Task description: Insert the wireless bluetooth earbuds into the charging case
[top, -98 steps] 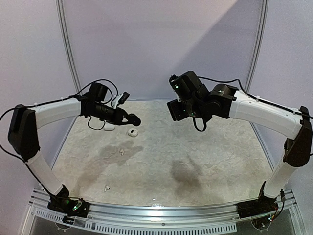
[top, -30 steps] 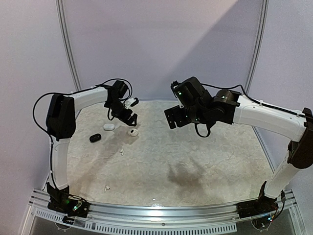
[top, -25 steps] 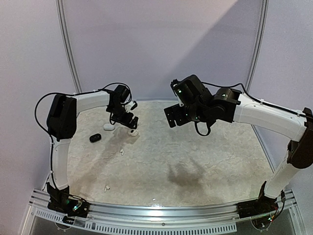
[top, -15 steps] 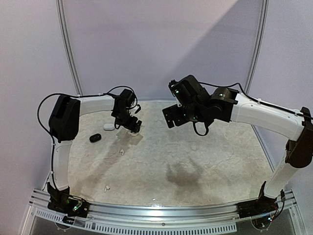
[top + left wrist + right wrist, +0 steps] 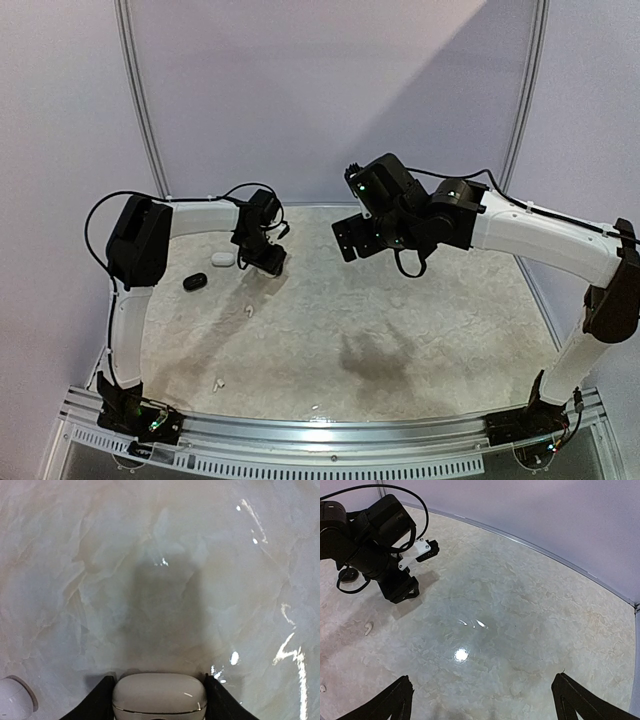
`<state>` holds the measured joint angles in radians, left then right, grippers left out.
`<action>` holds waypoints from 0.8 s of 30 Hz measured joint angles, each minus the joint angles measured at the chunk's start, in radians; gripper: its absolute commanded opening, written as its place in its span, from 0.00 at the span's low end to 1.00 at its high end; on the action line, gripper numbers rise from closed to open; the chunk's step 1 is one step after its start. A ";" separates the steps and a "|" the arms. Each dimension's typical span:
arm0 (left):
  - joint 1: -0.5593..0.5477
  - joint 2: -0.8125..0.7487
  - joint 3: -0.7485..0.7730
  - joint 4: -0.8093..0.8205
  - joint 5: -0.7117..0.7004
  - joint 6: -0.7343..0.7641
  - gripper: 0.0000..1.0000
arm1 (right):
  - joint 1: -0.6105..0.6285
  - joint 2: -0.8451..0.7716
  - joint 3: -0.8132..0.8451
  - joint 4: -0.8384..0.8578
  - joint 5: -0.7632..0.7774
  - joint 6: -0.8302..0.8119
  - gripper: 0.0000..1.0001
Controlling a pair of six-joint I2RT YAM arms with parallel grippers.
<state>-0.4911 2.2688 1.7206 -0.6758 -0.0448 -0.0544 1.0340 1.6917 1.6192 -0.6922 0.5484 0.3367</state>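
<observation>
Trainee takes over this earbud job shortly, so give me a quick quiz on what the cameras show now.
1. True or false: the right gripper is shut.
2. The left gripper has between its fingers: A) nothing B) a white case C) a pen.
3. What colour is the case nearest the left arm's elbow?
Key: 1 false, wide open. 2 B. 3 black.
</observation>
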 measured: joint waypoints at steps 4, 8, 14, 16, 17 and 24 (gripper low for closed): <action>0.000 0.000 0.000 0.000 0.003 -0.003 0.42 | 0.000 0.000 0.000 0.000 0.000 0.000 0.99; 0.000 -0.003 -0.003 -0.003 0.003 -0.003 0.15 | 0.000 0.000 0.000 0.000 0.001 0.000 0.99; 0.000 -0.018 -0.001 -0.039 0.018 0.012 0.00 | -0.003 0.000 0.000 0.001 0.000 0.000 0.99; 0.000 -0.034 0.008 -0.056 0.038 0.042 0.00 | -0.011 0.000 0.000 0.002 -0.006 0.003 0.99; 0.000 -0.046 0.015 -0.063 0.051 0.064 0.00 | -0.017 0.000 0.000 0.002 -0.011 0.004 0.99; -0.009 -0.261 0.022 -0.093 0.153 0.333 0.00 | -0.117 -0.059 -0.049 0.096 -0.148 0.018 0.99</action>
<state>-0.4999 2.0075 1.7424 -0.7685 0.1081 0.2783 0.9173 1.6325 1.5700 -0.5961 0.4004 0.3550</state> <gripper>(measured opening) 0.581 0.988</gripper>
